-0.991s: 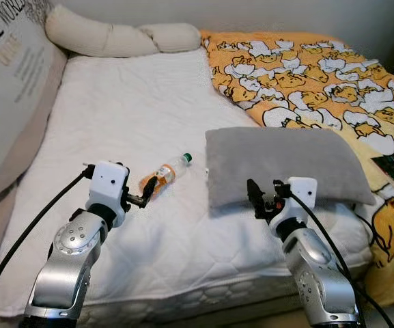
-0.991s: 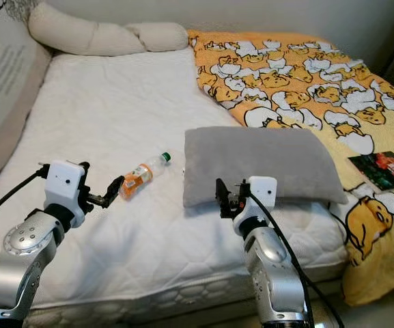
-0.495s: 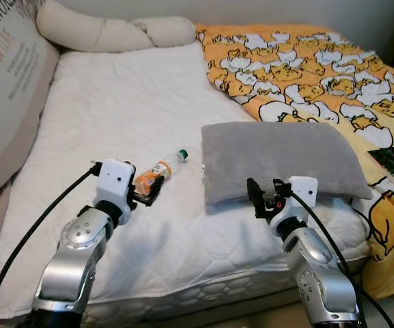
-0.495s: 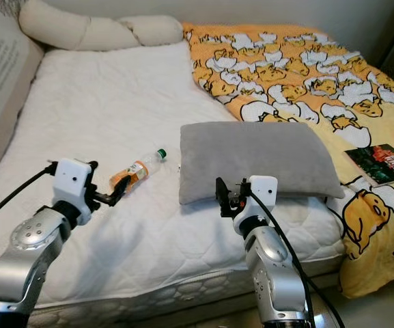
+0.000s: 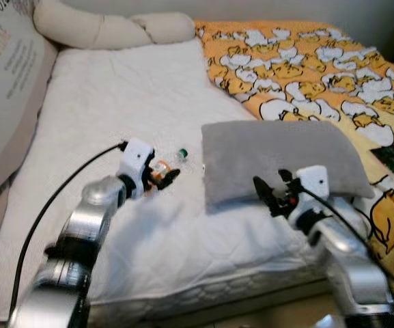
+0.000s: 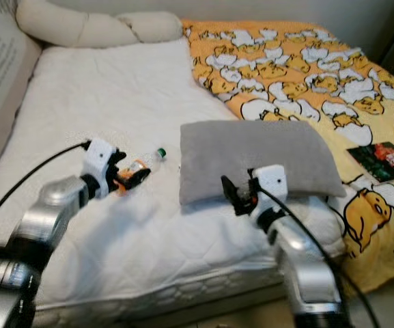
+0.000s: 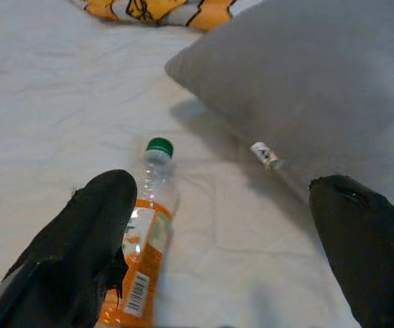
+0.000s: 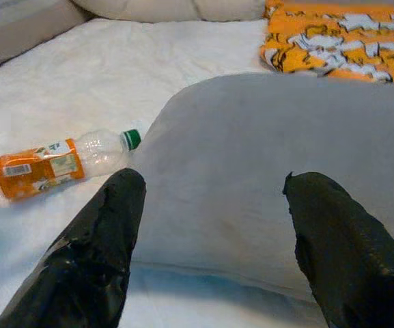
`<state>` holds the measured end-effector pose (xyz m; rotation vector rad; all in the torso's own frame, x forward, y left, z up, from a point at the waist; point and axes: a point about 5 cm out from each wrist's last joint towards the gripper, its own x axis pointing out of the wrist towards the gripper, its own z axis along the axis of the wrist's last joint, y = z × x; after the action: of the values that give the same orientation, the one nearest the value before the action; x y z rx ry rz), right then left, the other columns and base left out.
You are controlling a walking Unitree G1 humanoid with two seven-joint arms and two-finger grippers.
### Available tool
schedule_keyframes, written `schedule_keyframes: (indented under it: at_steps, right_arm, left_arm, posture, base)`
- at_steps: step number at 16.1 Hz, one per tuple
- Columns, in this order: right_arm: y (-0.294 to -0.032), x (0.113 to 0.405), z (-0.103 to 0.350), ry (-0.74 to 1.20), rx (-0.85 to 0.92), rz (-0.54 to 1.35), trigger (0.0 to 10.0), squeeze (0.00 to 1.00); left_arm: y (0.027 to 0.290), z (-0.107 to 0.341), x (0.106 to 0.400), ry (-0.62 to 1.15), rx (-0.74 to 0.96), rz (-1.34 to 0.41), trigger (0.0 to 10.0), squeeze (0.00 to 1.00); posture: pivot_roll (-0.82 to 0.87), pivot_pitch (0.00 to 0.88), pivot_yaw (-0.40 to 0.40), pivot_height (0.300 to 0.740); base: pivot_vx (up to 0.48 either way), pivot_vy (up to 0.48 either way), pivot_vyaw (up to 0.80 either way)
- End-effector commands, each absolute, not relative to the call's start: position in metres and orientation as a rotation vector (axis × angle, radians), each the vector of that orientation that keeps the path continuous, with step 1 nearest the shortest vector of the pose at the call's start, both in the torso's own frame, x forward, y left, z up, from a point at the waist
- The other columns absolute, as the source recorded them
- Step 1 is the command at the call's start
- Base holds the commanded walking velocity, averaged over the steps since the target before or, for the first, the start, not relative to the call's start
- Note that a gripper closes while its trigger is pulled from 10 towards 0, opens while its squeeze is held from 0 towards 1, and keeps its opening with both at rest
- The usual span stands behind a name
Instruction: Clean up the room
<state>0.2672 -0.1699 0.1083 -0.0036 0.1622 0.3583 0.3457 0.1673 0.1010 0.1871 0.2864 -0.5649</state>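
Left gripper (image 7: 224,253) stretched low over the bottle (image 7: 142,236), jaws spread wide, holding nothing.

Partial letters "LL WO" on big cushion (image 5: 9,89); bottle (image 7: 141,249) label unreadable.

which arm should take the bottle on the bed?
Left. The left gripper is open right at the bottle, one finger beside its label. The right gripper is open over the grey pillow, away from the bottle.

Clear glossy plastic bottle (image 7: 144,232) on matt quilted cloth mattress (image 5: 115,102).
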Motion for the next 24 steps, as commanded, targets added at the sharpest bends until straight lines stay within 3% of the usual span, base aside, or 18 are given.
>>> schedule_keyframes:
  at_steps: [1, 3, 4, 5, 6, 16, 22, 24]
  right_arm:
    - [-0.173, 0.264, 0.113, 0.164, -0.006, 0.372, 10.0, 0.0]
    - [-0.176, 0.246, 0.122, 0.189, -0.043, 0.386, 10.0, 0.0]
    - [-0.177, 0.243, 0.123, 0.192, -0.046, 0.388, 10.0, 0.0]
    - [-0.177, 0.235, 0.125, 0.202, -0.05, 0.392, 10.0, 0.0]
    - [-0.177, 0.228, 0.126, 0.21, -0.062, 0.396, 10.0, 0.0]
    - [-0.198, 0.194, 0.151, 0.273, -0.117, 0.353, 10.0, 0.0]
    - [-0.198, 0.183, 0.164, 0.291, -0.145, 0.451, 10.0, 0.0]
    - [-0.197, 0.181, 0.165, 0.299, -0.162, 0.474, 10.0, 0.0]
  left_arm:
    - [0.165, 0.096, 0.348, 0.303, 0.198, -0.583, 10.0, 1.0]
    - [0.172, 0.093, 0.36, 0.34, 0.242, -0.47, 10.0, 1.0]
    - [0.173, 0.093, 0.361, 0.34, 0.244, -0.463, 10.0, 0.95]
    - [0.175, 0.094, 0.363, 0.341, 0.241, -0.437, 10.0, 0.11]
    - [0.178, 0.095, 0.365, 0.34, 0.25, -0.416, 10.0, 0.0]
    - [0.196, 0.086, 0.364, 0.386, 0.359, -0.291, 10.0, 0.0]
    - [0.218, 0.099, 0.368, 0.352, 0.43, -0.157, 10.0, 0.0]
    - [0.215, 0.093, 0.366, 0.381, 0.441, -0.175, 10.0, 0.0]
  posture:
    - [-0.12, 0.0, 0.005, 0.74]
    - [-0.2, 0.0, -0.01, 0.74]
    - [-0.21, 0.0, -0.013, 0.74]
    - [-0.23, 0.0, -0.02, 0.74]
    - [-0.24, 0.019, -0.023, 0.74]
    - [-0.33, 0.189, -0.065, 0.74]
    - [-0.35, 0.203, -0.063, 0.74]
    - [-0.36, 0.195, -0.063, 0.74]
  base:
    - [0.0, 0.0, 0.0]
    - [0.0, 0.0, 0.0]
    - [0.0, 0.0, 0.0]
    - [0.0, 0.0, 0.0]
    - [0.0, 0.0, 0.0]
    - [0.0, 0.0, 0.0]
    - [0.0, 0.0, 0.0]
    - [0.0, 0.0, 0.0]
